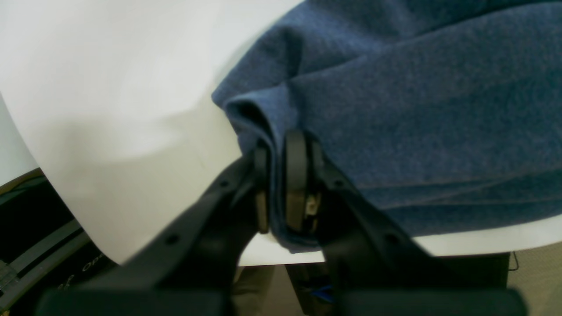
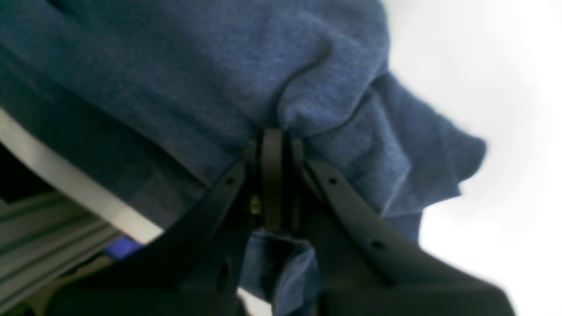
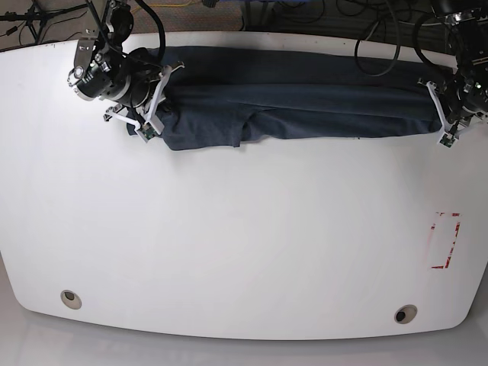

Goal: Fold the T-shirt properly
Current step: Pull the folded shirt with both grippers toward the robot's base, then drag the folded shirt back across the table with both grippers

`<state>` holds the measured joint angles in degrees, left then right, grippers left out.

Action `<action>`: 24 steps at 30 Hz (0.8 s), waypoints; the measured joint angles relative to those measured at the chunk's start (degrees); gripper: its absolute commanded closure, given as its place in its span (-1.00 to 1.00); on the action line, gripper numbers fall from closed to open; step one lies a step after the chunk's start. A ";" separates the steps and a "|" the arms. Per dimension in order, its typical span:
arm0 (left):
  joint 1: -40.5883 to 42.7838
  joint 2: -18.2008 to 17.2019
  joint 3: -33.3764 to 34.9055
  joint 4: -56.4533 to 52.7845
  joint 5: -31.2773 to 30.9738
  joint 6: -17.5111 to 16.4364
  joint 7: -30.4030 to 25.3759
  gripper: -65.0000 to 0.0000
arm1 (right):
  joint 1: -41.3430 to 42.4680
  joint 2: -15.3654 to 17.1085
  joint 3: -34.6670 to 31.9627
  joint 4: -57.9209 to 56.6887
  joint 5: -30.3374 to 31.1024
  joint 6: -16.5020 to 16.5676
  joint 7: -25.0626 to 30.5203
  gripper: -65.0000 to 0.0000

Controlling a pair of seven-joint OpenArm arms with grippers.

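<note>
Black plastic, two-fingered: the left gripper [image 1: 281, 184], jaws nearly together, a folded edge of cloth pinched between the pads. Item held: dark heathered navy-blue cotton T-shirt [image 1: 430, 114], bunched in layers at the grip, the fold hanging just short of the white table [image 1: 109, 131] edge in the left wrist view.

Black plastic, same pattern: the right gripper [image 2: 273, 180], jaws clamped tight on a gathered tuck of the same T-shirt [image 2: 175, 79]; loose cloth droops below the fingers and a ruffled corner sticks out to one side.

Position of garment, base view: T-shirt [image 3: 305, 95] stretched as a long narrow band along the far edge of the table [image 3: 244, 244], folded lengthwise, one end at the right gripper [image 3: 152, 107], other end at the left gripper [image 3: 444, 114]. A lower flap lies uneven near the right gripper's end.

Surroundings: red rectangular outline marking [image 3: 445, 241] near the table's side below the left arm, well apart from the cloth; two round grommet holes [image 3: 70, 299] near the front edge; black cables [image 3: 381, 38] beyond the far edge.
</note>
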<state>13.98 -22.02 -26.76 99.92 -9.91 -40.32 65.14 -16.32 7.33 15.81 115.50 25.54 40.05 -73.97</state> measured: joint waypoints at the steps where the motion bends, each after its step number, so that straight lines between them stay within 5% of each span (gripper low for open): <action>1: 0.20 -0.11 0.00 0.00 0.09 0.02 -0.04 0.75 | -0.13 0.02 0.00 -0.02 -0.02 0.02 -0.22 1.00; 16: 0.55 -0.07 0.15 -6.32 6.03 -0.02 -3.67 0.73 | -0.74 0.94 -0.07 -0.11 0.02 0.00 0.24 0.94; 18: 0.61 -0.09 0.13 -6.51 6.05 -0.02 -3.67 0.73 | -0.74 1.42 -0.17 -0.11 0.02 0.00 0.26 0.78; 24: 0.20 -0.85 0.09 -6.49 5.86 -0.02 -3.67 0.61 | -0.70 2.99 0.20 -0.09 -1.95 0.02 0.09 -0.17</action>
<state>14.17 -22.87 -26.68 93.43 -4.05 -40.34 61.47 -17.02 10.33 16.01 115.42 23.59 40.07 -73.89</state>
